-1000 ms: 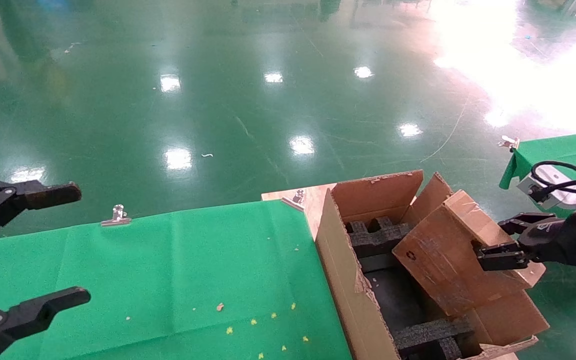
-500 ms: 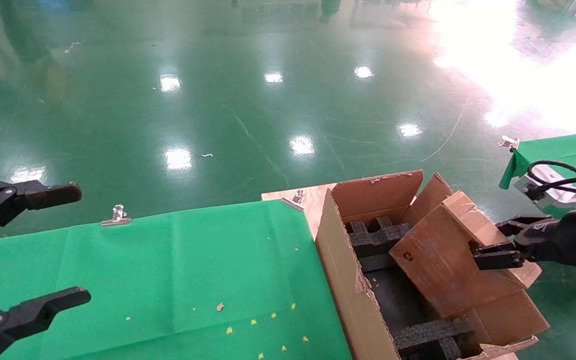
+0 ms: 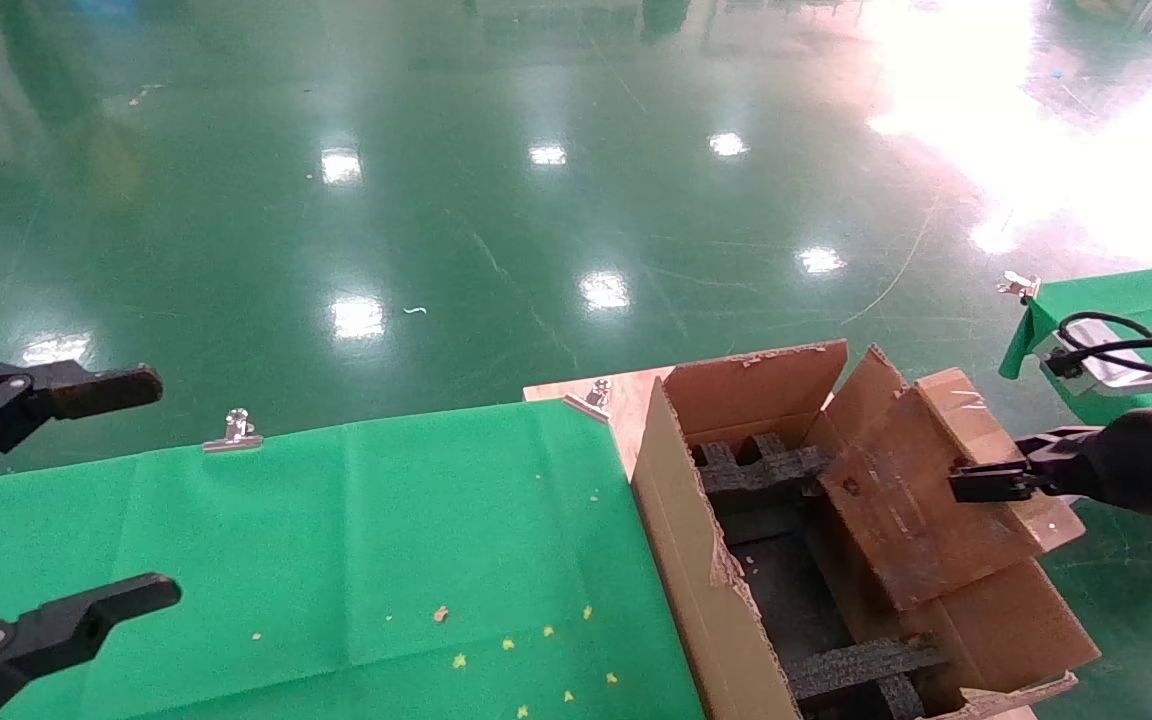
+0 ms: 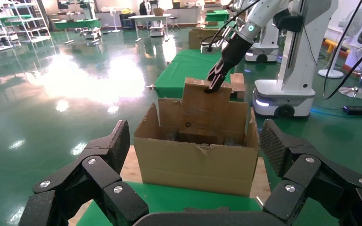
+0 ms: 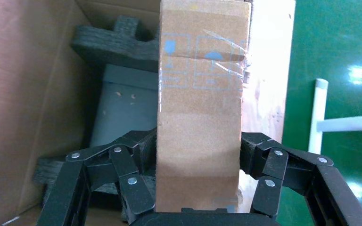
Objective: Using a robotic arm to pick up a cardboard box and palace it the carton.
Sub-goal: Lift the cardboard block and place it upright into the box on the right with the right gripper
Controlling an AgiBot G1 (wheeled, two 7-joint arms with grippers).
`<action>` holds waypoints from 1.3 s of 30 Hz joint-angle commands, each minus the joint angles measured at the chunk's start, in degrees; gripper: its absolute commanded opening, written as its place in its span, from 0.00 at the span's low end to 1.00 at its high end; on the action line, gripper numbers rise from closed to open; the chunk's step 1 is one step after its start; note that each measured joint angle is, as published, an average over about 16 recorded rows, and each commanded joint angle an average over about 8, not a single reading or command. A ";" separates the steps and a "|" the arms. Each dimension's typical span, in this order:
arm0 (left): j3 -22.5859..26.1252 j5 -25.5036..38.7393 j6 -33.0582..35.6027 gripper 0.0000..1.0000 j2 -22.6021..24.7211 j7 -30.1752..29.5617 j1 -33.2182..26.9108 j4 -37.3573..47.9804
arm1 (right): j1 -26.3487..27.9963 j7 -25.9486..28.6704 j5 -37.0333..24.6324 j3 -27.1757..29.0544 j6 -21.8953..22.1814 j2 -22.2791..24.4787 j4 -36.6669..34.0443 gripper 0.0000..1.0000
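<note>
While the carton [image 3: 696, 560] stands open beside the green table, the cardboard box [image 3: 921, 500] hangs tilted over its foam inserts [image 3: 756, 470]. The right gripper [image 3: 981, 482] clamps it; lower it straight, clear of the flaps. The left gripper [image 4: 195, 183] waits spread open.

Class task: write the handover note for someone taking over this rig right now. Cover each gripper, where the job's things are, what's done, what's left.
Right gripper: shut on the cardboard box, held tilted over the carton, its lower end already inside.
Left gripper: open, parked over the green cloth.
Done: box picked up and brought over the carton.
Left: lower it between the black foam inserts, release, withdraw.
</note>
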 commanded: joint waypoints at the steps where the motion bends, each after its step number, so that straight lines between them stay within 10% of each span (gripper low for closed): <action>1: 0.00 0.00 0.00 1.00 0.00 0.00 0.00 0.00 | -0.06 1.01 -1.22 -0.26 0.30 -0.27 -0.16 0.00; 39: 0.01 0.00 0.00 1.00 0.00 0.00 0.00 0.00 | -12.21 9.52 -2.52 -5.68 8.34 -15.02 -8.85 0.00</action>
